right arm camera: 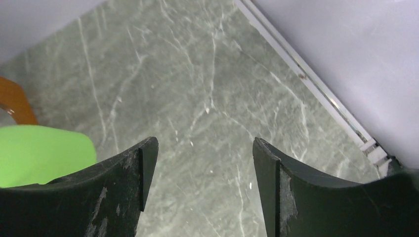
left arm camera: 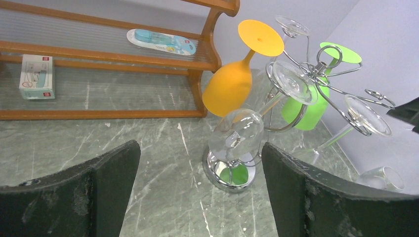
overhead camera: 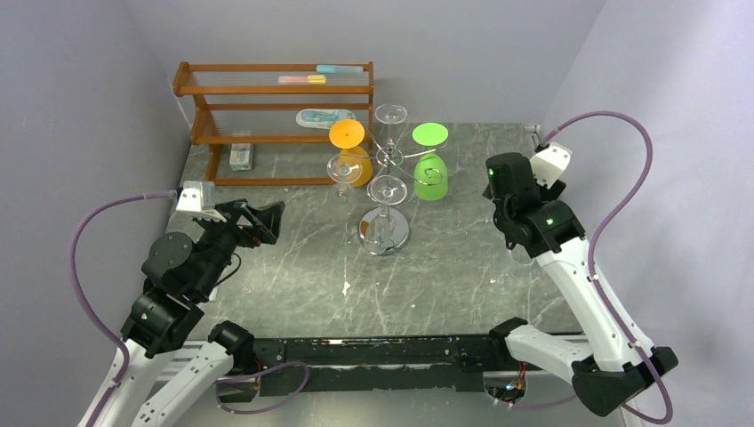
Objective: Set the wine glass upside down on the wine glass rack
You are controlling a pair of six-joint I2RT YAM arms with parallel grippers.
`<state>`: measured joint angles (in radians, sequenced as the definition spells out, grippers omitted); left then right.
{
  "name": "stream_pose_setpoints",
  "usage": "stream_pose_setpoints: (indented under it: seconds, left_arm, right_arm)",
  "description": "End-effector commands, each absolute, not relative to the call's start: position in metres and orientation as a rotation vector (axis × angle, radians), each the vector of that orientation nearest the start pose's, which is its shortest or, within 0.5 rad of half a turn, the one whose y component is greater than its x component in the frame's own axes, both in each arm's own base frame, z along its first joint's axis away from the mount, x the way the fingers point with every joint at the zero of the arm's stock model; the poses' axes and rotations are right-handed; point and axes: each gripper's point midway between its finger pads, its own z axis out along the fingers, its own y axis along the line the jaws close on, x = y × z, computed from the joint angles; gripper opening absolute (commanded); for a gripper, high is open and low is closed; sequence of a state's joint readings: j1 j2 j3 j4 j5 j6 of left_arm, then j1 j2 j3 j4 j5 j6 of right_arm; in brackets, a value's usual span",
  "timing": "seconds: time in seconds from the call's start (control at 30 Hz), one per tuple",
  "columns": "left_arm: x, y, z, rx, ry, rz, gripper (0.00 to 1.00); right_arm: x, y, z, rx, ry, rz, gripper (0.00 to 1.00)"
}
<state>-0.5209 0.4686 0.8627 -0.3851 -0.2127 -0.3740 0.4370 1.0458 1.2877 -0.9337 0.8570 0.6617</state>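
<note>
Left end effector (overhead camera: 269, 219) hangs by the left edge of the desk (overhead camera: 293, 294), fingers spread wide with nothing between them. Right end effector (overhead camera: 496, 169) is over by the right edge, also spread and empty. Further back, mid-desk, the chrome wine glass rack (overhead camera: 400, 238) has the clear wine glass (overhead camera: 343, 169) hanging upside down on its left-side arm, beside an orange glass (overhead camera: 348, 134) and a green glass (overhead camera: 430, 178). Wooden shelf (overhead camera: 267, 98) sits in the far-left corner.

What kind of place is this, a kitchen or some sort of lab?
Probably a robot test lab, not a kitchen: left arm and right arm bolted at the table edge, bare grey walls boxing it in, and staged props, a chrome wine glass rack and a wooden shelf.
</note>
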Motion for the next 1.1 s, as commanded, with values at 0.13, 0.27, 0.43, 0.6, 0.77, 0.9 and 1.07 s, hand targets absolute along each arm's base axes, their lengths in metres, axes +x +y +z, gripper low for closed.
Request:
stream_pose_setpoints:
  seconds: [0.13,0.27,0.43,0.6,0.77,0.9,1.07]
  left_arm:
    - [0.219,-0.104,0.351,-0.062,1.542,-0.582,0.97]
    - [0.222,-0.104,0.350,-0.080,1.532,-0.583,0.96]
    - [0.224,-0.104,0.348,-0.081,1.547,-0.571,0.95]
    - [0.223,-0.103,0.347,-0.093,1.547,-0.575,0.95]
    - [0.221,-0.102,0.351,-0.105,1.536,-0.590,0.95]
    - [0.219,-0.104,0.357,-0.106,1.533,-0.609,0.94]
    - [0.215,-0.108,0.379,-0.021,1.494,-0.601,0.95]
  right_arm:
    - [0.247,-0.010,0.251,0.775,1.973,-0.316,0.74]
    - [0.237,-0.006,0.222,0.836,2.022,-0.284,0.74]
    - [0.227,0.002,0.191,0.911,2.070,-0.234,0.70]
    - [0.221,0.002,0.172,0.949,2.089,-0.232,0.61]
    - [0.224,0.008,0.161,0.918,2.111,-0.207,0.49]
    - [0.225,0.004,0.168,0.918,2.074,-0.195,0.19]
    - [0.230,0.001,0.191,0.910,2.002,-0.161,0.00]
